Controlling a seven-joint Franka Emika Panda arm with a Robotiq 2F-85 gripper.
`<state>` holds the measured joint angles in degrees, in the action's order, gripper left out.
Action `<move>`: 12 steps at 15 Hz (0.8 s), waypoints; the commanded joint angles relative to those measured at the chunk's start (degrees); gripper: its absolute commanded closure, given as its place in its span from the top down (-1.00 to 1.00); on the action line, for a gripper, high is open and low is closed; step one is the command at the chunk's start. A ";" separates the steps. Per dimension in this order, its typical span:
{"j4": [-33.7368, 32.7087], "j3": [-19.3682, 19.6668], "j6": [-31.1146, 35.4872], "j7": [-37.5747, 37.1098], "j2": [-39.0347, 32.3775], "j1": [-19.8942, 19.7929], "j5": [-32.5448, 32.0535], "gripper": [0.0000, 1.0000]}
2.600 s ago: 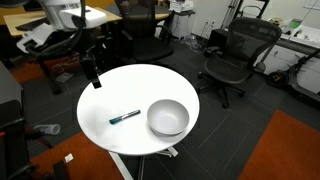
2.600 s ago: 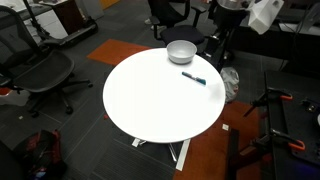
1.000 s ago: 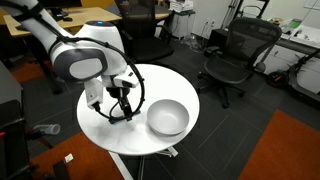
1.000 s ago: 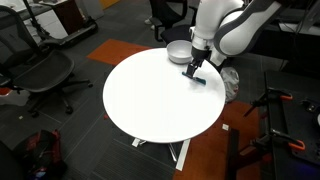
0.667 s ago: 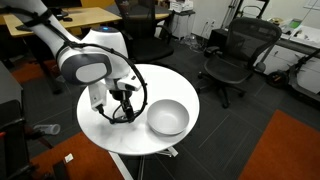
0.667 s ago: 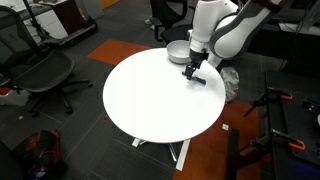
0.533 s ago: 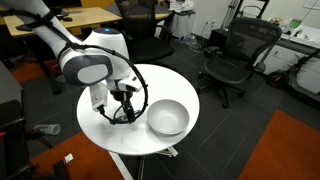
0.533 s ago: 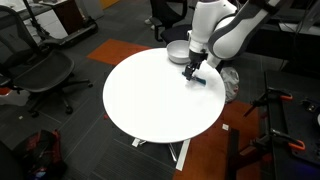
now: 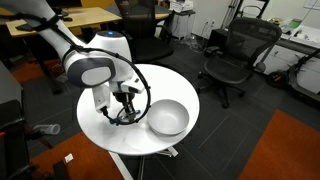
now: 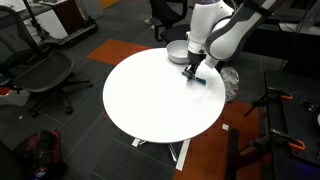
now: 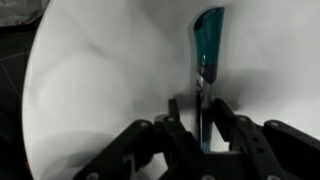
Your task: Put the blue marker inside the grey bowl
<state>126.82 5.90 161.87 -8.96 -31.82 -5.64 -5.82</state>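
The blue marker lies on the round white table, and in the wrist view it runs straight up from between my fingers. My gripper is lowered onto it, the two fingers at its sides, closing on the marker. In both exterior views the gripper stands on the table right beside the grey bowl. One tip of the marker pokes out beside the fingers. The bowl holds nothing.
The table's edge runs close behind the bowl. Black office chairs stand on the floor around the table, with desks further back. Most of the tabletop away from the bowl is bare white.
The arm came down over the marker, and the fingers went from wide open to partly closed around it. Marker and bowl have not shifted.
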 commanded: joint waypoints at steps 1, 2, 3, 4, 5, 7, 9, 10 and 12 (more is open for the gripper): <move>-0.99 0.20 0.13 2.60 -0.59 -0.05 1.77 -0.77; -1.06 0.35 0.03 2.41 -0.55 0.18 1.65 -0.94; -0.98 0.75 -0.10 1.80 -0.36 0.78 1.42 -1.00; -0.66 0.96 -0.42 1.09 0.26 1.43 1.36 -0.92; -0.52 2.02 -1.25 -0.70 0.87 2.89 1.02 -0.91; 0.30 2.38 -2.32 -1.86 3.05 4.65 0.85 -0.91; 0.28 4.45 -3.36 -3.54 4.82 7.75 -0.55 -0.91; -0.01 5.34 -4.04 -4.35 5.80 8.94 -1.13 -0.91; -0.68 7.04 -5.17 -5.85 7.76 10.97 -2.14 -0.91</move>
<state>126.14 10.14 160.37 -11.90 -28.45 2.09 -6.22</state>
